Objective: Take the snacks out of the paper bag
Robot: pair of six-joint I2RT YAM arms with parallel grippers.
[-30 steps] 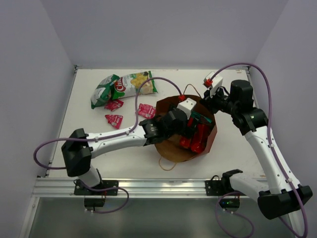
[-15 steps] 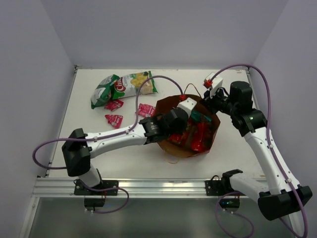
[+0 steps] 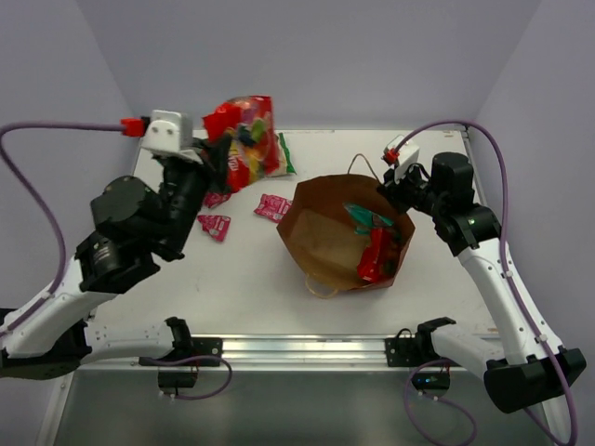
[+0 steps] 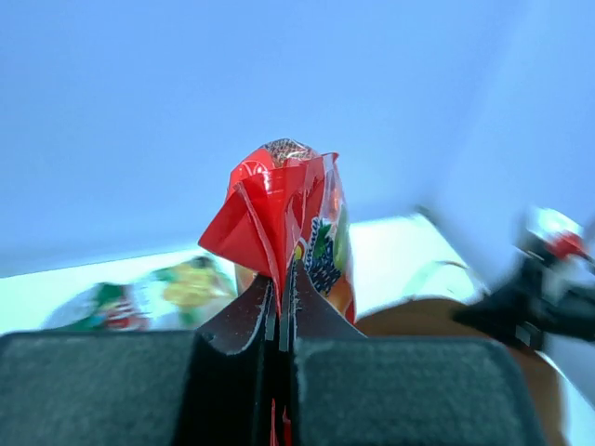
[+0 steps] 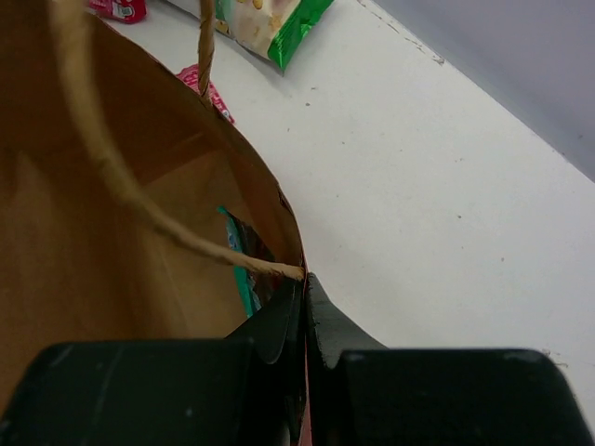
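Observation:
My left gripper (image 3: 219,154) is raised high over the table's far left, shut on the bottom edge of a red snack packet with a fruit print (image 3: 244,137). In the left wrist view the packet (image 4: 289,206) stands up from the shut left gripper (image 4: 282,282). The paper bag (image 3: 325,228) lies open at the middle, with a teal packet (image 3: 365,217) and a red packet (image 3: 376,256) inside. My right gripper (image 3: 394,191) is shut on the bag's rim (image 5: 290,228), next to a twisted handle (image 5: 121,181); the right gripper (image 5: 304,281) has the teal packet (image 5: 236,260) just beyond it.
Three small red-pink sachets (image 3: 273,207) (image 3: 215,225) (image 3: 218,197) lie left of the bag. The green-white chip bag (image 5: 270,23) lies at the back left, mostly hidden behind the held packet in the top view. Walls close the table on three sides.
My left gripper shut on the red fruit-print packet inside the bag and lifted it out, up and to the left. The right gripper kept hold of the bag's rim.

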